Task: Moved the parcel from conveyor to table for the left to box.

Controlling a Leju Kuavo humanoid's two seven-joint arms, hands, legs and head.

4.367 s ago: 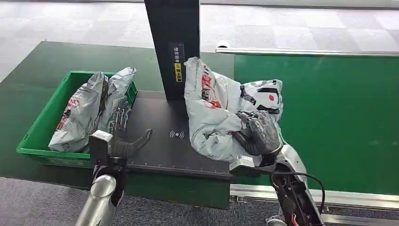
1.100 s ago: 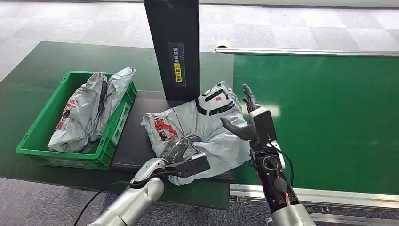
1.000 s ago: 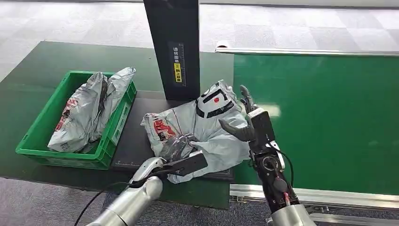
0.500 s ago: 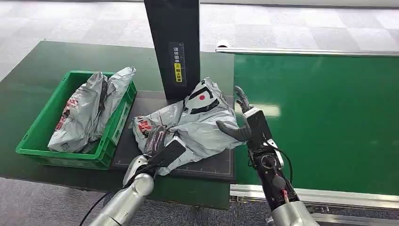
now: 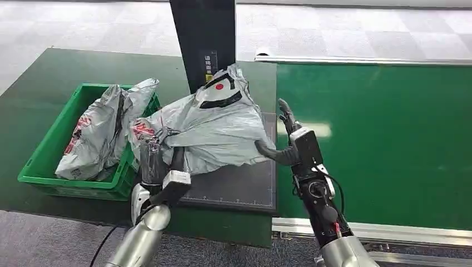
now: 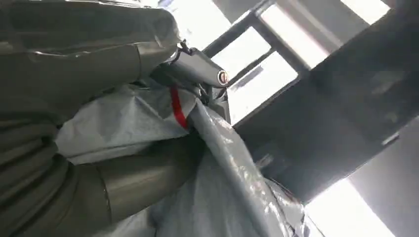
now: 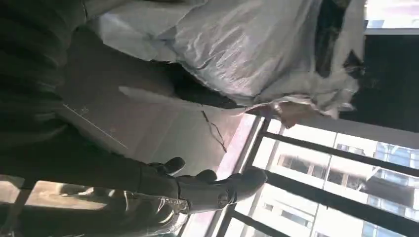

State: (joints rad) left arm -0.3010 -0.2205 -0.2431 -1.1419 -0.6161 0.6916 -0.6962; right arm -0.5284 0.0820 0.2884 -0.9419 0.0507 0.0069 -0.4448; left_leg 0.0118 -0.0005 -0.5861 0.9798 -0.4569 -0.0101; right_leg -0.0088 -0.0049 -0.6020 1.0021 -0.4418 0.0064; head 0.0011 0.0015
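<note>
Parcel [image 5: 209,125] gripped by left hand [image 5: 157,161], lifted above the scanner pad [image 5: 239,186].

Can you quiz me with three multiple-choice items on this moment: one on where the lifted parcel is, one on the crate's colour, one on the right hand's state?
1. Where is the grey parcel that the left hand holds?
A. lifted over the dark mat, beside the crate
B. flat on the conveyor
C. on the floor

2. What colour is the crate?
A. blue
B. green
C. red

3. How is the right hand?
A. gripping the parcel
B. closed in a fist
C. open, fingers apart, holding nothing

Answers: 1 A, the parcel hangs raised above the mat next to the crate. 2 B, its walls are green. 3 C, its fingers are spread beside the parcel's edge.
</note>
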